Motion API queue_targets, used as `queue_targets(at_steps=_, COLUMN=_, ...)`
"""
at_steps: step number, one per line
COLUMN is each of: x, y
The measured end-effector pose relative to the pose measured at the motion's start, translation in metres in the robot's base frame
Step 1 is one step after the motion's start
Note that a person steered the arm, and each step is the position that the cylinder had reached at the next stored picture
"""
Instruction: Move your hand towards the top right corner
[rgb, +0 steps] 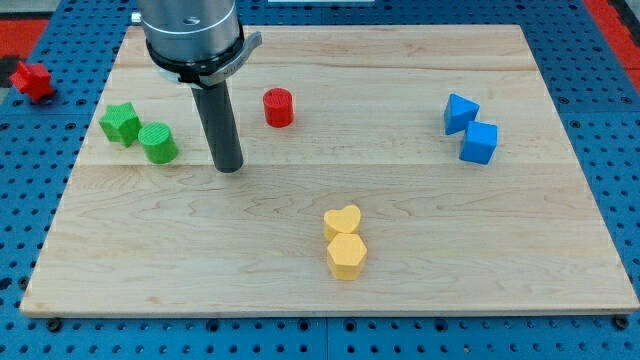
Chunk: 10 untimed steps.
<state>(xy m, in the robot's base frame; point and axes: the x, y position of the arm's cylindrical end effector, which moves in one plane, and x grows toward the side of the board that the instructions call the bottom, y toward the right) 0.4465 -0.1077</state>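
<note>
My tip (229, 166) rests on the wooden board (330, 290) in its left half. A green cylinder (158, 143) lies just to the tip's left, with a green star-shaped block (120, 123) touching it further left. A red cylinder (278, 107) stands up and to the right of the tip. A yellow heart (342, 221) and a yellow hexagon (346, 256) sit together near the bottom middle. Two blue blocks, one angular (460, 113) and one cube (479, 143), sit at the right. The top right corner (520, 30) of the board holds no block.
A red star-shaped block (32, 80) lies off the board at the view's left, on the blue perforated table (30, 200). The arm's grey body (190, 35) rises above the rod at the top left.
</note>
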Motion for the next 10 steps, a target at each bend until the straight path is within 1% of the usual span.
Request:
queue_targets(at_steps=1, x=-0.001, y=0.012)
queue_targets(at_steps=2, x=-0.026, y=0.018)
queue_targets(at_steps=3, x=-0.037, y=0.019)
queue_targets(at_steps=6, x=-0.039, y=0.029)
queue_targets(at_steps=10, x=-0.039, y=0.084)
